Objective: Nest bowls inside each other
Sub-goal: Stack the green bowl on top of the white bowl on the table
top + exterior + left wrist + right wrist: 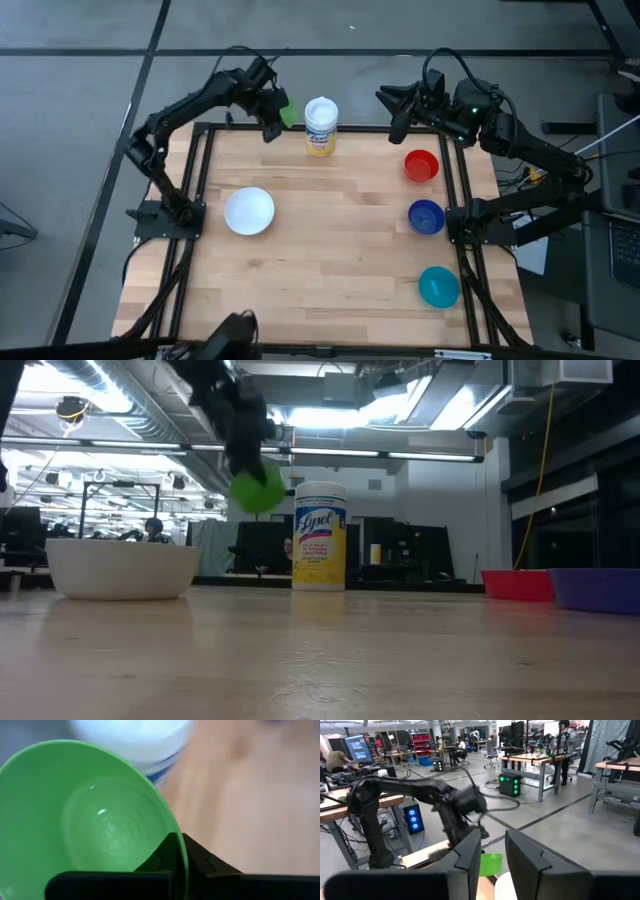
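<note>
My left gripper (272, 118) is clamped on the green bowl's (287, 110) rim, up off the tabletop (340, 250) beside the canister (321, 126). I should carry it level, lower it centred into the white bowl (249, 211), then let go.

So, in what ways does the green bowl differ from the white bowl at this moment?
The green bowl is held in the air by the left pincer, shut on its rim, at the table's far edge; the white bowl stands on the table, touched by nothing. The green bowl is tilted on its side; the white bowl sits upright. The green bowl looks smaller; the white bowl is wider. Both are round, plain bowls with nothing inside.
</note>
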You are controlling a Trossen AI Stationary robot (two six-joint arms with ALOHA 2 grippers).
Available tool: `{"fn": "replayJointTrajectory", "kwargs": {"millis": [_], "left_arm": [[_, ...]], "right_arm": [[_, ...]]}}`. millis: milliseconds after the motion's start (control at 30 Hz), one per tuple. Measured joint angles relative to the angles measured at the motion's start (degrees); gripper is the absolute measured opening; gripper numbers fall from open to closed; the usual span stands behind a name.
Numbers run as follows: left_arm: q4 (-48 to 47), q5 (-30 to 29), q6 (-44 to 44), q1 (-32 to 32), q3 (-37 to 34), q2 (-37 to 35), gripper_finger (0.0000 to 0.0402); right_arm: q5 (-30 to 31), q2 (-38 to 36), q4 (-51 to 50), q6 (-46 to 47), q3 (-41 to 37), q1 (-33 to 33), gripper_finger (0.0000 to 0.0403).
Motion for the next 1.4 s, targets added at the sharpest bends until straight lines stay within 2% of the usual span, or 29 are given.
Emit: {"fn": "replayJointTrajectory", "kwargs": {"millis": [167, 233, 367, 500, 700, 800, 967, 1100, 1300, 1400], "left_arm": [[-1.0, 17.1, -6.0, -1.6, 2.2, -6.7, 0.0002], [-0.2, 18.8, -8.4, -2.7, 2.2, -9.9, 0.0002], [2.4, 17.8, -13.1, -5.9, 2.2, -16.3, 0.0002], [1.6, 12.9, -18.5, -10.8, 2.2, -22.1, 0.0002], [-15.3, -3.7, -22.4, -21.8, 1.4, -27.1, 0.0002], [-18.9, -9.2, -25.4, -27.9, -1.7, -28.3, 0.0002], [-16.4, -11.7, -31.1, -36.1, -9.9, -30.1, 0.0002], [-9.9, -12.0, -34.3, -41.4, -19.9, -30.4, 0.0002], [2.5, -11.5, -40.0, -47.2, -35.8, -30.5, 0.0002], [5.7, -14.3, -43.3, -48.6, -41.3, -30.5, 0.0002]], "right_arm": [[-0.2, 0.0, 1.5, -1.7, 0.0, 0.0, 0.0111], [-1.2, 0.0, 3.0, -2.4, 0.0, -0.2, 0.0118], [-4.7, 0.0, 5.7, -2.7, 0.0, -0.9, 0.0127], [-6.2, 0.0, 6.2, -2.4, 0.0, -1.2, 0.0127], [-7.1, 0.0, 6.2, -1.6, 0.0, -1.2, 0.0112], [-7.2, 0.0, 6.2, -1.4, 0.0, -1.1, 0.0107], [-7.2, 0.0, 6.3, -1.1, 0.0, -1.1, 0.0106], [-7.3, 0.0, 6.5, -0.8, 0.0, -1.0, 0.0114], [-7.7, 0.0, 6.6, 0.4, 0.0, -1.0, 0.0123], [-7.7, 0.0, 6.6, 0.8, 0.0, -1.0, 0.0123]]}}
